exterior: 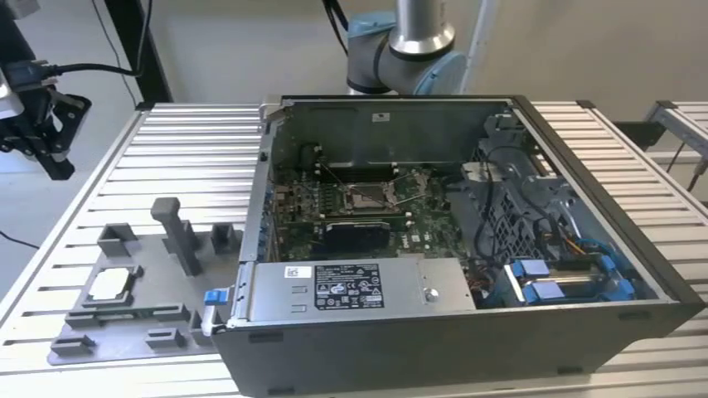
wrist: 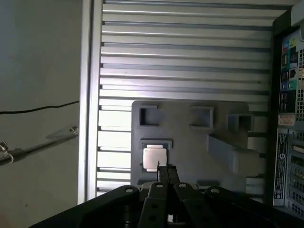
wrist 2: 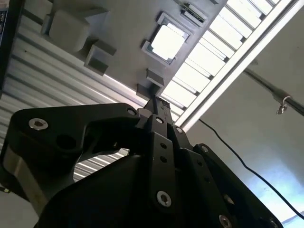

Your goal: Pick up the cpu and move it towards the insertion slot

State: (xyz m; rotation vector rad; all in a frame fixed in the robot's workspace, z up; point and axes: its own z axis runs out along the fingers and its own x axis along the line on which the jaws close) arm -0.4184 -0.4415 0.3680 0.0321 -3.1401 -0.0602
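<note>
Hangs the end effector above the slatted desk at the exterior view's left, empty and clear of everything below. Shows the fingers narrow in both wrist views, tips together with nothing between them.

Finds the cpu lying flat, silvery top up, in a square nest of the grey fixture plate, on the side of the plate away from the open computer case. In the first wrist view, lies just past the fingertips along the line of sight, so probably roughly beneath the end effector, with open air between.

Places the insertion slot on the green board inside the case, well apart from the cpu and toward the exterior view's right. Cannot tell whether its frame stands open.

Judges the cpu light, thin and fully rigid, with no flex or sag. Smooth metal top, probably slippery, and no purchase there for 2 fingers. Best hold, likely, across 2 opposite edges at the dark rim, level, centred and with light force. Underside contacts presumably delicate, so no scraping on the nest walls and no tilt. Walls close around the rim. Cannot tell whether gaps in them leave room for fingers.
</note>
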